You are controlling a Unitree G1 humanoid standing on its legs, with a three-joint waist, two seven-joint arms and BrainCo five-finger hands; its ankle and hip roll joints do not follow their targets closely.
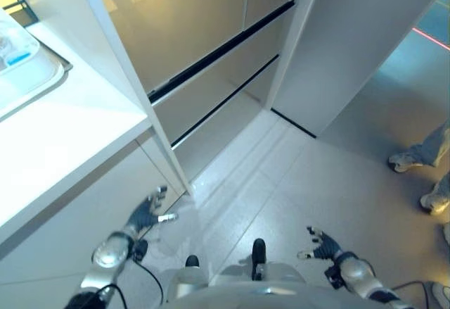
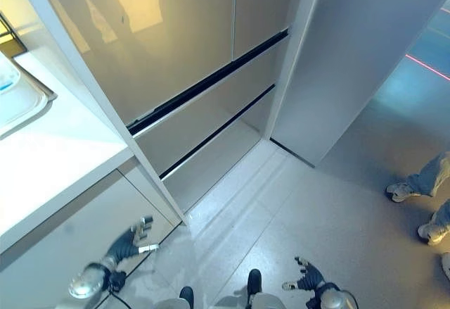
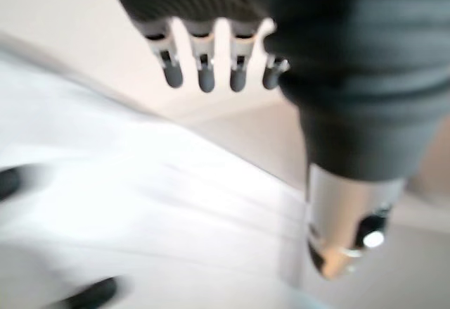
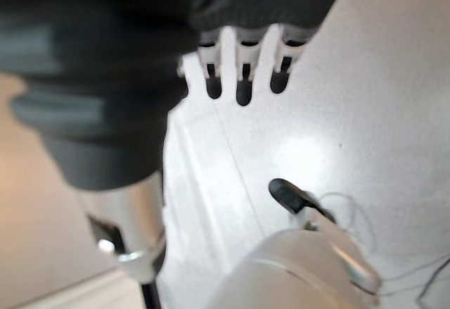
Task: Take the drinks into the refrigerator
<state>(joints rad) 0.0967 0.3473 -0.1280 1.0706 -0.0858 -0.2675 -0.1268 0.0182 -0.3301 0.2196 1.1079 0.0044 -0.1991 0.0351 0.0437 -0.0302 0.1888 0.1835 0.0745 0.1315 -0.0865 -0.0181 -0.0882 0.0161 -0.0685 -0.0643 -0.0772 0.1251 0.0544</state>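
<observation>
The refrigerator point(image 1: 183, 27) stands ahead with glossy beige doors and two drawers point(image 1: 218, 84) below, all closed. My left hand point(image 1: 145, 214) hangs low beside the counter front, fingers point(image 3: 204, 77) straight and holding nothing. Low on the other side over the floor, my right hand point(image 1: 323, 246) is open too, its fingers point(image 4: 242, 87) spread and empty. In the white tray point(image 1: 31, 77) on the counter lies something clear with a blue band point(image 1: 17, 57); I cannot tell if it is a drink.
A white counter point(image 1: 63, 140) runs along the left, its edge close to my left arm. A tall white panel point(image 1: 351, 41) flanks the refrigerator on the right. A person's shoes point(image 1: 408, 160) stand on the grey floor at the far right.
</observation>
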